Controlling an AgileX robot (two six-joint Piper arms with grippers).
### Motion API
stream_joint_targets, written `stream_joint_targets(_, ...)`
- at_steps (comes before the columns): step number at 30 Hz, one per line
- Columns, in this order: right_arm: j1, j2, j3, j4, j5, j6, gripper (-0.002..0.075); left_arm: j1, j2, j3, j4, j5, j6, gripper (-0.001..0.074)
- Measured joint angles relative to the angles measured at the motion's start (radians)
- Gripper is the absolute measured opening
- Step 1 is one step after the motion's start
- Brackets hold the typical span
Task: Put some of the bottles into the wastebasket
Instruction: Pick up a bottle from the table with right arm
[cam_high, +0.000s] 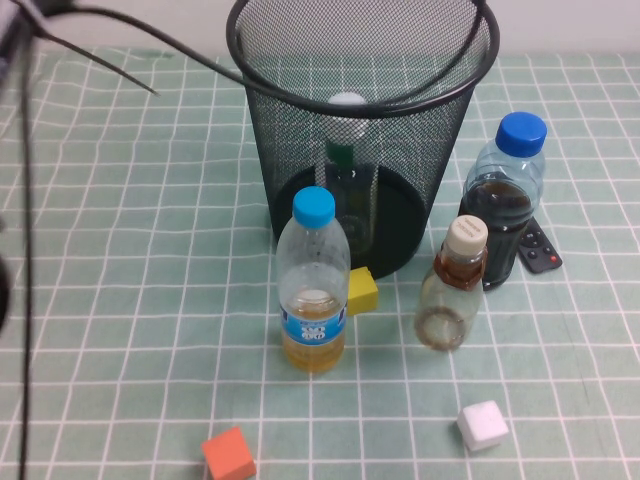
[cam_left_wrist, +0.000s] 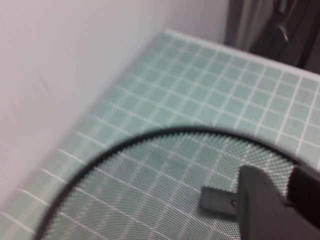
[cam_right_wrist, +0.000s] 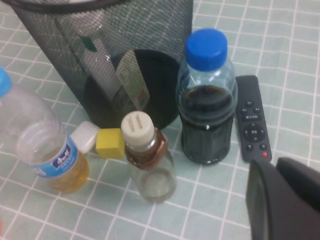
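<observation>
The black wire-mesh wastebasket (cam_high: 360, 150) stands at the back centre. The white-capped bottle (cam_high: 346, 104) with green neck band leans inside it and shows through the mesh in the right wrist view (cam_right_wrist: 107, 75). The beige-capped bottle (cam_high: 452, 285) stands upright on the table, front right of the wastebasket, and also shows in the right wrist view (cam_right_wrist: 147, 157). My left gripper (cam_left_wrist: 286, 175) hangs above the wastebasket rim (cam_left_wrist: 150, 137), shut and empty. My right gripper (cam_right_wrist: 277, 167) is shut and empty, low over the table, near side of the dark-blue-capped bottle. Neither gripper shows in the high view.
A light-blue-capped bottle of yellow liquid (cam_high: 313, 285) stands in front of the wastebasket. A dark-blue-capped bottle of dark liquid (cam_high: 505, 195) stands to its right, a black remote (cam_high: 538, 250) beside it. A yellow cube (cam_high: 361, 290), an orange cube (cam_high: 229, 452) and a white cube (cam_high: 483, 425) lie about.
</observation>
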Motion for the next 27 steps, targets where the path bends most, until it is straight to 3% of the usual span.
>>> stream_joint_targets(2,0.000,0.040,-0.035,0.010,0.005,0.000,0.0000,0.000,-0.082,0.000,0.043,0.015,-0.014,0.0076)
stream_joint_targets(4,0.005,0.077,-0.057,0.029,0.009,-0.009,0.0000,0.000,-0.174,-0.002,0.107,0.037,-0.061,0.0030)
stream_joint_targets(10,0.206,0.185,-0.122,0.010,-0.048,-0.001,0.0000,0.002,-0.438,0.092,0.286,0.118,-0.134,0.0000)
stream_joint_targets(15,0.425,0.219,-0.129,-0.118,-0.153,0.024,0.0000,0.002,-0.701,0.341,0.413,0.136,-0.147,-0.0001)
stream_joint_targets(18,0.491,0.214,-0.127,-0.204,-0.158,0.062,0.0020,0.002,-0.886,0.545,0.472,0.070,-0.199,-0.0002)
stream_joint_targets(21,0.508,0.205,-0.105,-0.252,-0.146,0.077,0.0120,0.002,-1.089,0.791,0.485,-0.039,-0.253,-0.0002)
stream_joint_targets(27,0.508,0.194,0.076,-0.245,-0.276,0.000,0.0424,0.002,-1.423,1.363,0.459,-0.370,-0.315,-0.0003)
